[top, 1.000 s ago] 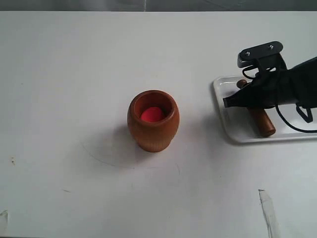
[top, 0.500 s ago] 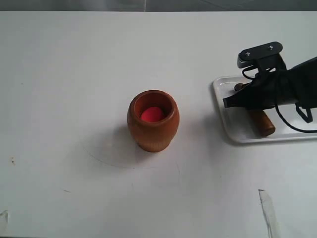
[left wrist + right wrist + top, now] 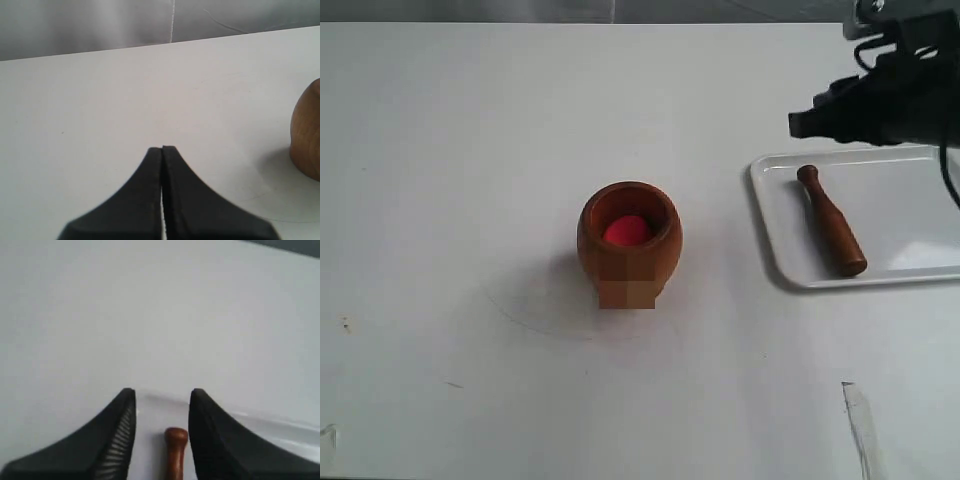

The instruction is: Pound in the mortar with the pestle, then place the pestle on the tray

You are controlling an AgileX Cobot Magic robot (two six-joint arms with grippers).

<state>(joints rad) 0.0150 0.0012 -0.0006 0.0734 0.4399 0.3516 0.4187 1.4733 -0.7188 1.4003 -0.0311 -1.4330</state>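
Note:
The light brown mortar (image 3: 629, 243) stands upright mid-table, red showing inside; its side edge shows in the left wrist view (image 3: 307, 135). On the white tray (image 3: 900, 270) at the right lies the dark brown pestle (image 3: 831, 221), knobbed handle toward the far side. My right gripper (image 3: 798, 125) hangs open above the tray's far left corner, clear of the pestle; in its wrist view the pestle handle (image 3: 175, 450) appears between the spread fingers of the right gripper (image 3: 162, 392). The left gripper (image 3: 162, 148) is shut on nothing and out of the exterior view.
White tabletop all round, with faint scuffs and a tape mark (image 3: 860, 420) near the front right. A grey backdrop (image 3: 100, 22) runs behind the table's far edge.
The right gripper has let go of the pestle and lifted up and away toward the far right. The pestle now lies uncovered on the tray. The mortar has not moved.

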